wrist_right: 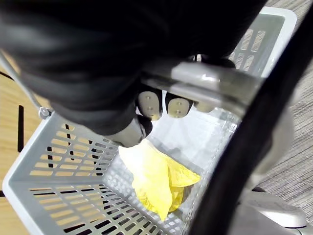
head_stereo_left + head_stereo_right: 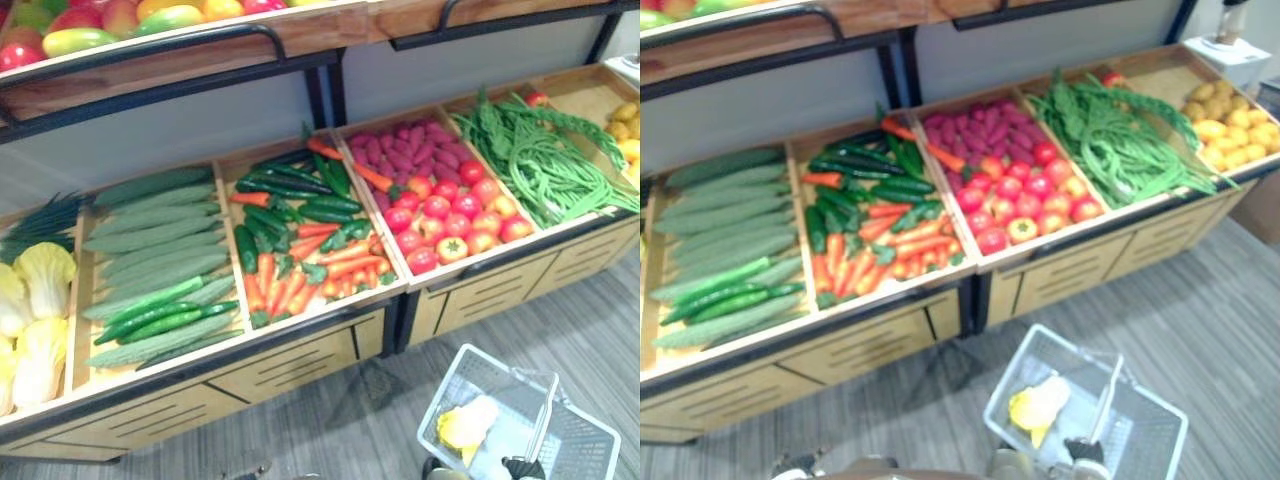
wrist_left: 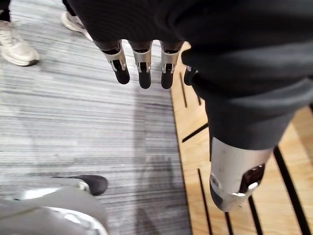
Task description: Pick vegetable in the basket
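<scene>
- While my right hand [image 1: 161, 105] is curled round the handle [image 1: 210, 83], the stand [image 2: 290, 365] spans the far side.
- Basket [image 2: 445, 385]: near right, with one yellow cabbage [image 2: 466, 425] inside.
- Cucumbers [image 2: 160, 250]: far left, long axes running left-right, likely nearer my left hand [image 3: 143, 58], which hangs empty with straight fingers.

Bright, even light is falling from above, and the tomatoes [image 2: 450, 215] and cucumbers [image 2: 160, 250] are glinting softly under it. The upper shelf [image 2: 180, 60] is throwing a band of shade onto the grey wall [image 2: 150, 130] behind the bins. The white basket [image 2: 585, 440] is glaring against the floor [image 2: 330, 420]. Its metal handle [image 1: 210, 81] is catching 1 strong highlight beside the right hand [image 1: 149, 104] curling round it. The left hand [image 3: 234, 181], fingers straight, is gleaming on its silver thumb.
</scene>
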